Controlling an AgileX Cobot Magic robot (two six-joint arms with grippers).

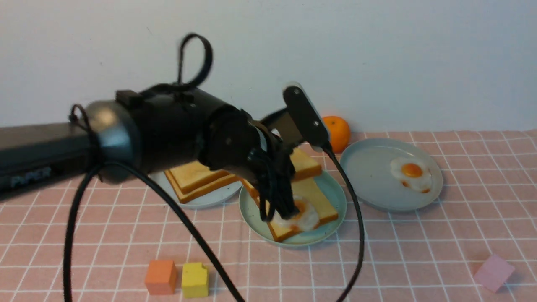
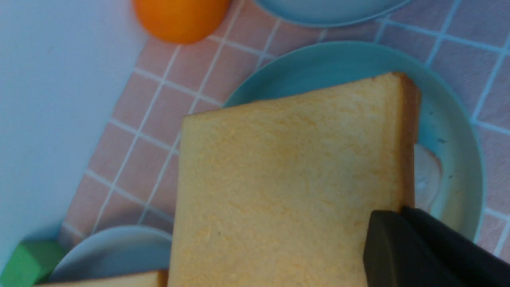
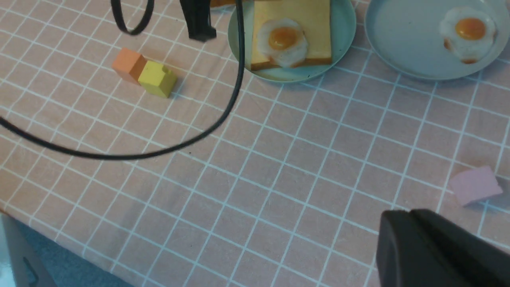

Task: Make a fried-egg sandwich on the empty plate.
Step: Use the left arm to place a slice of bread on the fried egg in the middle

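Observation:
On the mint-green plate [image 1: 335,209] [image 3: 342,36] [image 2: 458,131] lies one toast slice [image 1: 323,201] [image 3: 314,24] with a fried egg [image 1: 308,216] [image 3: 282,40] on top. My left gripper [image 1: 279,212] [image 2: 394,215] hovers over that plate, shut on the edge of a second toast slice [image 1: 305,164] [image 2: 287,179]. This held slice hangs above the egg and hides most of it in the left wrist view. My right gripper [image 3: 402,215] is shut on nothing, above the checked cloth near a pink block [image 3: 474,185]. It is out of the front view.
A grey-blue plate [image 1: 218,199] with stacked toast [image 1: 197,180] sits at the left. Another [image 1: 377,184], on the right, carries a bare fried egg [image 1: 411,172]. An orange [image 1: 337,132] stands by the wall. Orange [image 1: 160,277], yellow [image 1: 195,280] and pink [image 1: 493,272] blocks lie near the front. A black cable [image 1: 356,235] hangs down.

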